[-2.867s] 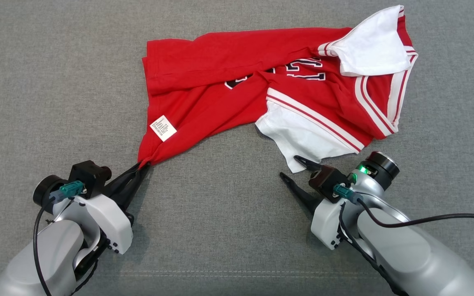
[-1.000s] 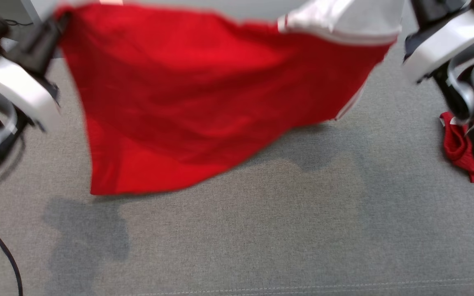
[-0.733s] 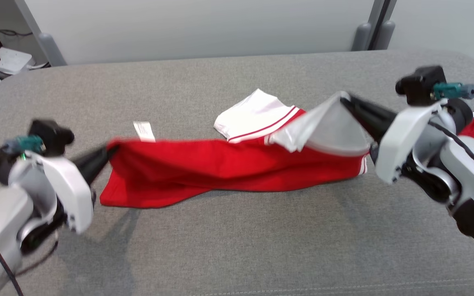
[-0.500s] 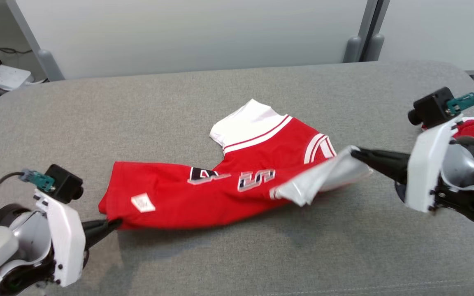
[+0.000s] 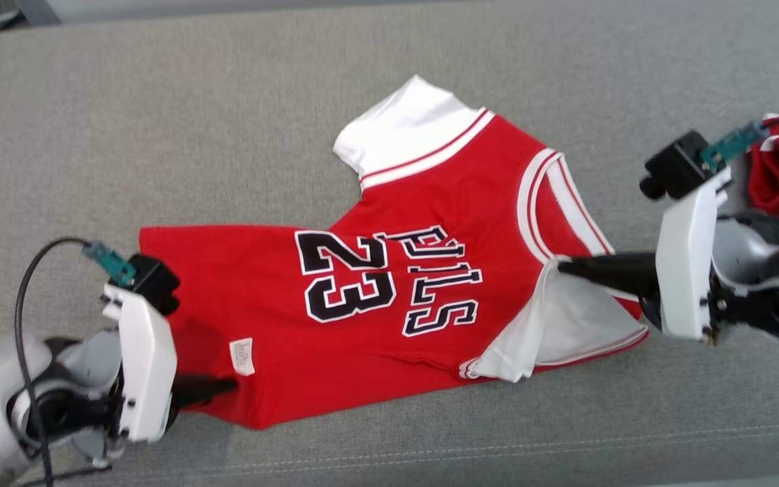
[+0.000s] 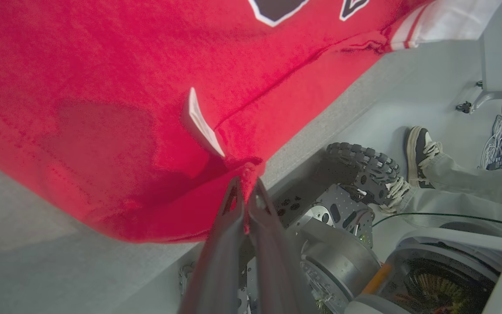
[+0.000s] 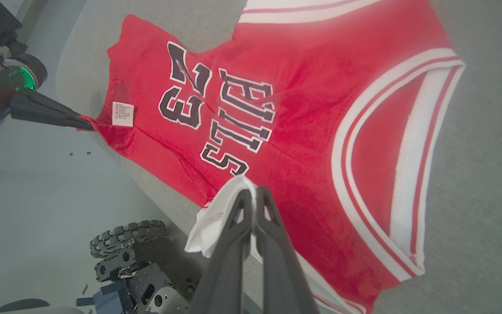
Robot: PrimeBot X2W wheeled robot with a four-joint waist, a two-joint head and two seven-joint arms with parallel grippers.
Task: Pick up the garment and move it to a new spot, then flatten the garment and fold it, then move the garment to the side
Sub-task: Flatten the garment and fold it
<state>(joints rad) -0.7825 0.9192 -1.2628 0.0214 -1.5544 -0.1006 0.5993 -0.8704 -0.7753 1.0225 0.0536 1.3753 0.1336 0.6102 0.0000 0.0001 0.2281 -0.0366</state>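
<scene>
A grey fabric-covered tabletop (image 5: 159, 101) stands over a pale floor (image 6: 408, 96), with 2 shoes (image 6: 418, 148) of a person there. 1 red number-23 jersey (image 5: 362, 338) lies spread mid-tabletop. 2 hands pinch it: the left hand (image 5: 229, 385) its hem corner, the right hand (image 5: 562, 266) its white sleeve (image 5: 565, 328). 1 other red garment (image 5: 778, 176) lies far right.

Red jersey (image 7: 303, 113) pinched at two ends on grey upholstery (image 7: 486, 174)
The right gripper (image 7: 253, 192) rises from the bottom edge, jaws pressed together on a fold of the white sleeve (image 7: 214, 218); at far left the left gripper (image 7: 89, 127) nips the hem corner just beside the white label (image 7: 123, 114), the number 23 faces up, and a treaded wheel (image 7: 129, 233) shows below
</scene>
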